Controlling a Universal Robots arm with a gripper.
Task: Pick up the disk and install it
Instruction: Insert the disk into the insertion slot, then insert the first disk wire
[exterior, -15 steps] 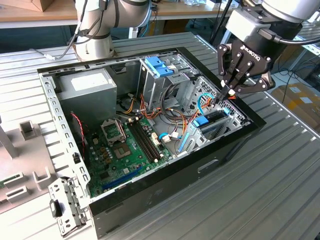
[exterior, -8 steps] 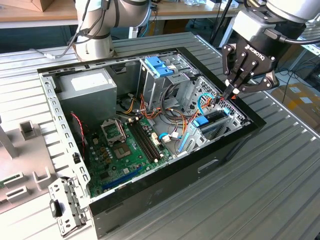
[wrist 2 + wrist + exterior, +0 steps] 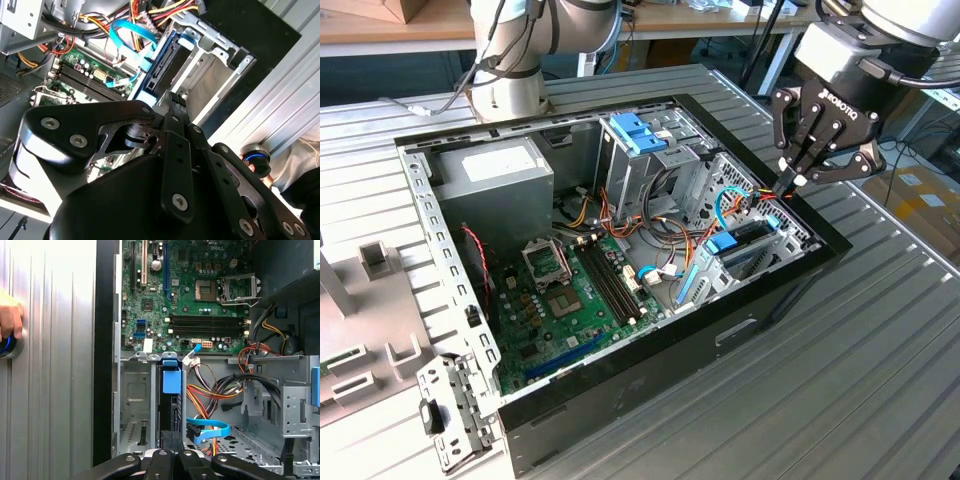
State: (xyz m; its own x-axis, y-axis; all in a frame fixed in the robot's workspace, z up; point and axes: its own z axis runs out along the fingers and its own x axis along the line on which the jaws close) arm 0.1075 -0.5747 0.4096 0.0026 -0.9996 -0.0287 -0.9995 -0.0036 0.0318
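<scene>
Hovering over the drive-bay corner of the open computer case (image 3: 720, 335), on the exterior view's right, the gripper (image 3: 790, 181) has its two fingers pressed flat together with nothing between them, tips pointing down toward the case rim. The disk (image 3: 170, 412) is not in its grasp: it stands on edge as a dark slab inside the metal drive cage (image 3: 132, 400), with the blue latch (image 3: 170, 380) at the end nearer the motherboard (image 3: 195, 295). In the first wrist view the closed fingertips (image 3: 166, 437) sit right at the disk's other end, and I can't say whether they touch it or hang just above. A light blue data cable (image 3: 210, 430) loops beside the bay, among red, yellow and orange wires. Farther back in the case lies the grey power supply (image 3: 505, 180). The case rests on a ribbed metal table (image 3: 840, 390). Off to the side of it, a person's hand (image 3: 10, 320) rests on a blue-ringed button (image 3: 6, 347).
</scene>
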